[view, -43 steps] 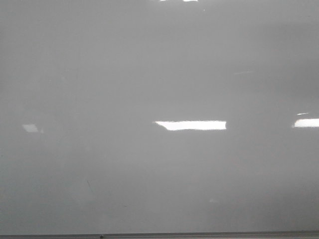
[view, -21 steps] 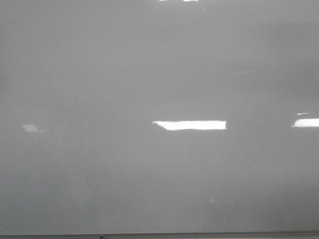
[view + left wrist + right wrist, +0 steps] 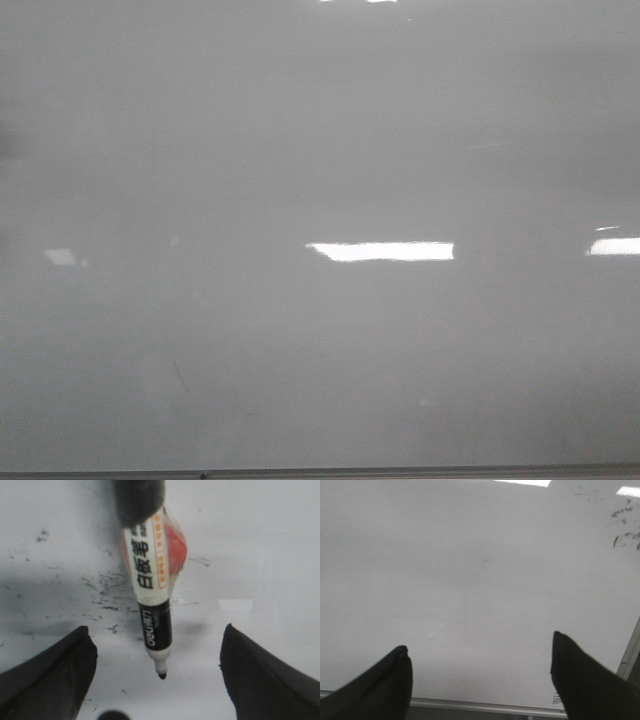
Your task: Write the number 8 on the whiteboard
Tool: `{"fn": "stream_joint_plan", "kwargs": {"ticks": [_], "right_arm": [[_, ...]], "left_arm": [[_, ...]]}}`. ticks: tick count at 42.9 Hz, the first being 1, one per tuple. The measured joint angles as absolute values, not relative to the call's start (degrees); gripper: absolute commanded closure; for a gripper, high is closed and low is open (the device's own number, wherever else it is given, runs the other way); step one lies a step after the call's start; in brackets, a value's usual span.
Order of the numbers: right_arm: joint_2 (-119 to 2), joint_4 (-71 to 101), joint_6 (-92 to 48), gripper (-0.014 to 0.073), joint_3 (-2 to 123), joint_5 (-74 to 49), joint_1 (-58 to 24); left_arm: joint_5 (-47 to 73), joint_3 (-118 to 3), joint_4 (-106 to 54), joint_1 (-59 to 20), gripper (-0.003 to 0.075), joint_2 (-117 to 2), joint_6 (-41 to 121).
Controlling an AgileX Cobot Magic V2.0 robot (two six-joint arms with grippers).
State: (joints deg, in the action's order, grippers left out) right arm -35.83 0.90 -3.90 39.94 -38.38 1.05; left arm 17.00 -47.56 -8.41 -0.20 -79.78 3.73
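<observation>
The whiteboard (image 3: 320, 330) fills the front view, glossy pale grey with bright light reflections. No number 8 shows on it in any view. Neither gripper shows in the front view. In the left wrist view my left gripper (image 3: 156, 629) has its fingers wide apart. A black-and-white marker (image 3: 150, 595) hangs from a dark holder between them and touches neither finger. Its uncapped black tip (image 3: 162, 675) points at the board (image 3: 260, 540); I cannot tell whether it touches. My right gripper (image 3: 479, 641) is open and empty over the board (image 3: 470, 555) near its edge.
A thin metal edge (image 3: 400, 472) runs along the board's bottom, also in the right wrist view (image 3: 470, 706). Old black ink smudges (image 3: 105, 600) lie around the marker and show in the right wrist view (image 3: 625, 530). A faint short dark stroke (image 3: 180, 375) sits low left.
A faint dark shade has appeared at the front view's left edge. The board's surface and reflections look the same otherwise.
</observation>
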Motion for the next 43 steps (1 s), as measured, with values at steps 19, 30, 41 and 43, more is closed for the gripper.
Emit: {"fn": "stream_joint_plan", "kwargs": {"ticks": [19, 30, 41, 43], "right_arm": [[-35.83, 1.02, -4.00, 0.0002, 39.94, -38.38, 1.05], [-35.83, 1.02, -4.00, 0.0002, 39.94, -38.38, 1.05], [-35.83, 1.24, -4.00, 0.0002, 40.20, -38.39, 1.05], [-35.83, 1.33, -4.00, 0.0002, 40.99, -39.15, 1.05]], "left_arm": [[10.78, -47.78, -8.62, -0.20, 0.0489, -83.33, 3.73], [10.91, -47.80, -8.62, -0.20, 0.0705, -83.33, 3.73], [17.05, -48.03, -8.27, -0.20, 0.0741, -80.01, 3.73], [19.19, -48.50, -8.17, -0.20, 0.0741, -78.66, 3.73]]}}
